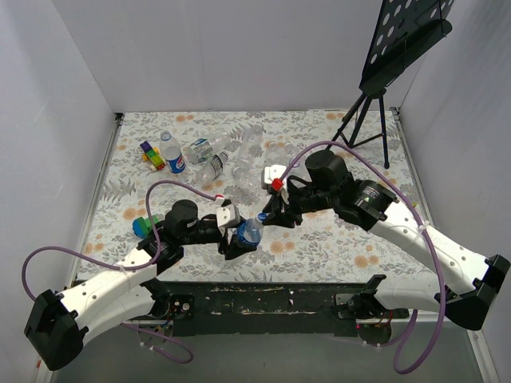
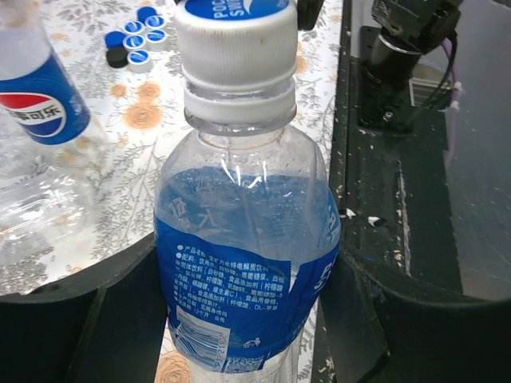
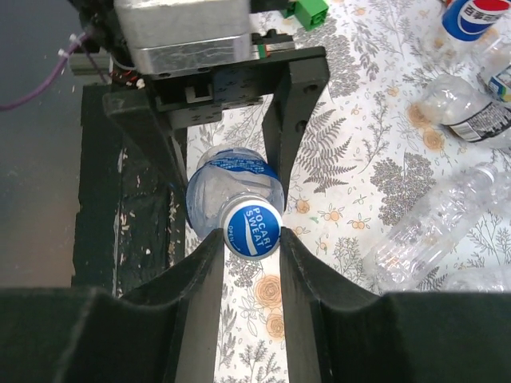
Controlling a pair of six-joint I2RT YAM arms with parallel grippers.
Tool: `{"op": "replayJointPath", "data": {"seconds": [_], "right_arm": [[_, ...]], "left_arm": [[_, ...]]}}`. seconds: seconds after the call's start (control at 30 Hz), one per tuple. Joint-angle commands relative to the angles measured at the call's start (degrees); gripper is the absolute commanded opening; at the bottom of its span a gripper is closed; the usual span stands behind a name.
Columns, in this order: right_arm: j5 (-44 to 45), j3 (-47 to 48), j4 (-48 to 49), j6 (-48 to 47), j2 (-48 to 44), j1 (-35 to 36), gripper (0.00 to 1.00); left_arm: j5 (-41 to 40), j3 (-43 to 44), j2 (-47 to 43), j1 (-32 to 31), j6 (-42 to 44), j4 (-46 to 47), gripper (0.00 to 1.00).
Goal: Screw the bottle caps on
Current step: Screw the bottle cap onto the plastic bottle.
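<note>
My left gripper (image 2: 247, 319) is shut on a clear bottle (image 2: 247, 239) with a blue label band, one finger on each side of its body. The bottle is held above the table near the front edge (image 1: 249, 233). A blue-topped, white-sided bottle cap (image 3: 251, 230) sits on its neck. My right gripper (image 3: 251, 239) comes at the cap from the far side, and its two fingertips touch the cap's sides. In the top view the right gripper (image 1: 268, 214) meets the cap (image 1: 259, 217) just right of the left gripper (image 1: 238, 241).
Several loose blue caps (image 2: 137, 38) lie on the flowered cloth beyond the held bottle. More clear bottles (image 1: 211, 155) and a Pepsi bottle (image 1: 172, 152) lie at the back left beside a yellow toy block (image 1: 152, 154). A green-and-blue toy (image 1: 144, 226) sits left; a black tripod stand (image 1: 375, 104) stands back right.
</note>
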Motion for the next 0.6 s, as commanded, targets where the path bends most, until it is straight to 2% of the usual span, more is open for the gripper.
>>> {"op": "replayJointPath", "data": {"seconds": [0.0,0.1,0.2,0.4,0.57], "right_arm": [[4.5,-0.4,1.0,9.9,-1.5,0.3,0.31],[7.5,1.4,1.6,11.6,-2.8,0.2,0.33],[8.6,3.7,0.9,12.1,-3.3,0.3,0.39],[6.2,2.4,1.8,11.7,-3.7,0.3,0.40],[6.2,2.6,2.4,11.0,-4.4,0.2,0.55]], "left_arm": [[-6.6,0.4,-2.8,0.1,0.1,6.7,0.00],[-6.7,0.8,-2.1,0.1,0.1,6.0,0.00],[-6.5,1.0,-1.6,0.0,0.1,5.8,0.00],[-6.2,1.1,-1.1,0.1,-0.1,5.7,0.00],[-5.3,1.3,-0.6,0.0,0.0,5.3,0.00]]}}
